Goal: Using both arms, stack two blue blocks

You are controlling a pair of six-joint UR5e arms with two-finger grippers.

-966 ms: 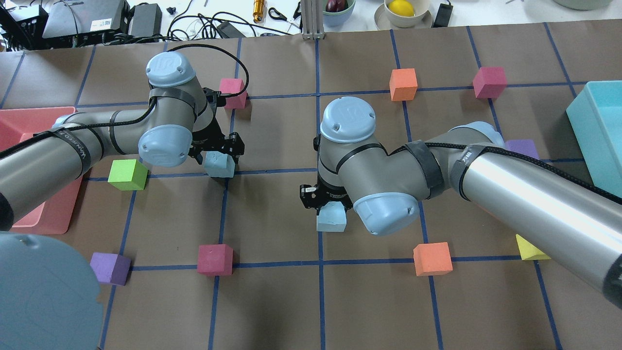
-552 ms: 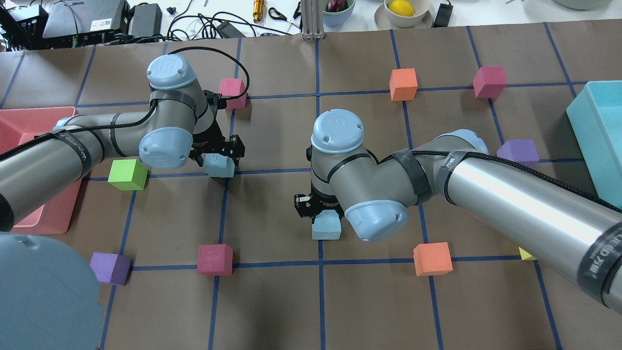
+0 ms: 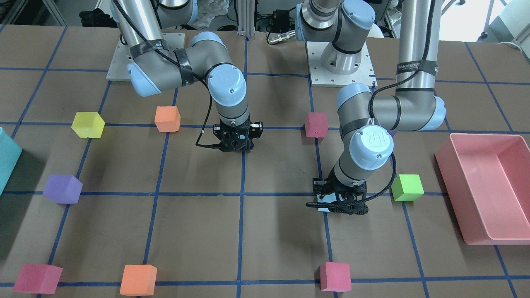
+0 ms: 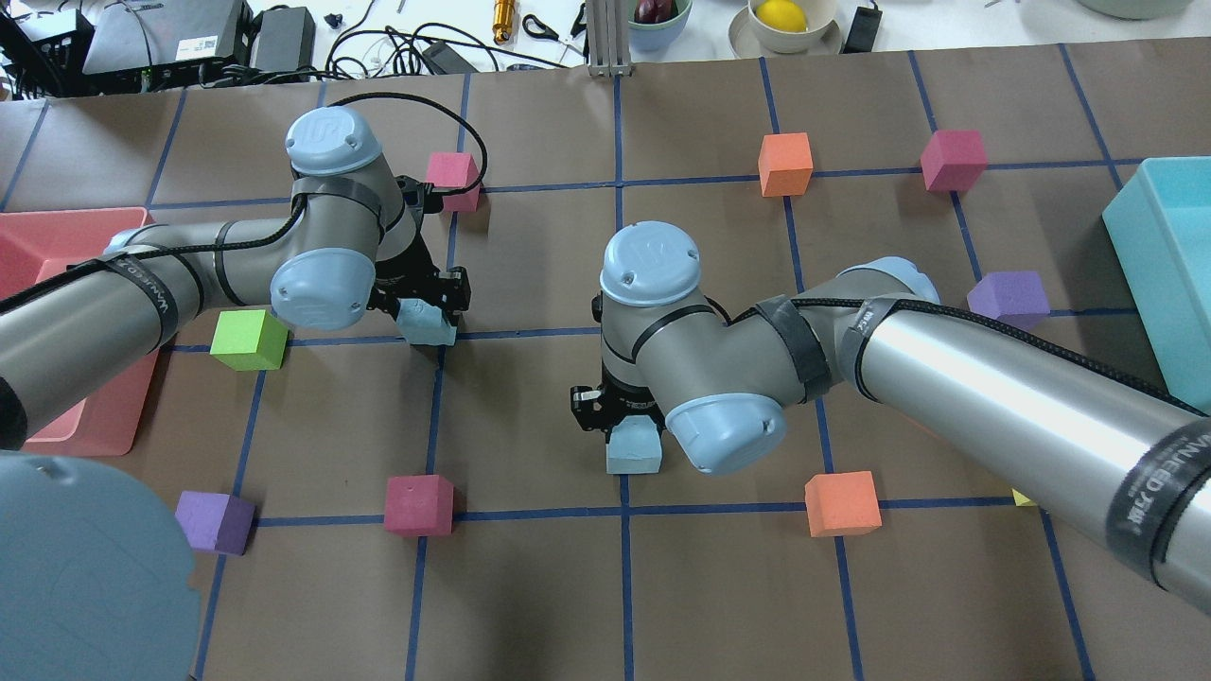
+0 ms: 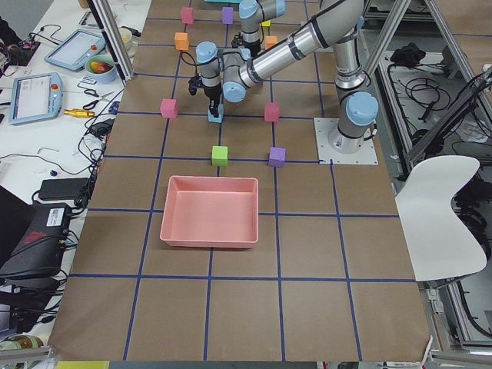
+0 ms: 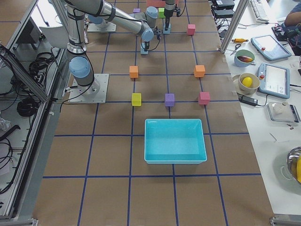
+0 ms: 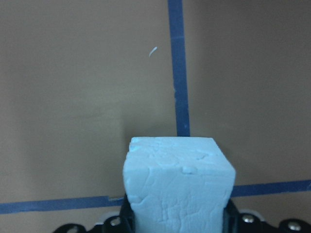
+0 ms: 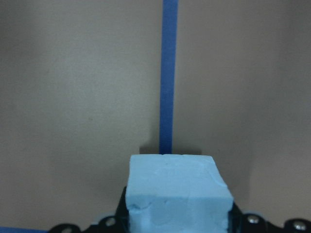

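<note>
My left gripper point(image 4: 430, 310) is shut on a pale blue block point(image 4: 428, 326) over a blue tape crossing left of the table's middle. The left wrist view shows that block point(image 7: 177, 187) clamped between the jaws. My right gripper point(image 4: 632, 430) is shut on the second pale blue block point(image 4: 634, 452) near the centre line, and the right wrist view shows it point(image 8: 177, 191) held just above the brown paper. In the front-facing view the left gripper point(image 3: 341, 203) shows a sliver of its block point(image 3: 323, 206). There the right gripper point(image 3: 235, 144) hides its block.
Around the arms lie a green cube point(image 4: 248, 339), red cubes point(image 4: 418, 504) point(image 4: 452, 178) point(image 4: 954, 159), purple cubes point(image 4: 215, 520) point(image 4: 1009, 295) and orange cubes point(image 4: 842, 502) point(image 4: 785, 163). A pink tray point(image 4: 66, 216) sits far left. A teal bin point(image 4: 1145, 274) sits far right.
My right gripper has carried its blue block a little to the left and toward the robot's side. My left gripper has shifted only slightly, and has only now closed on its block.
</note>
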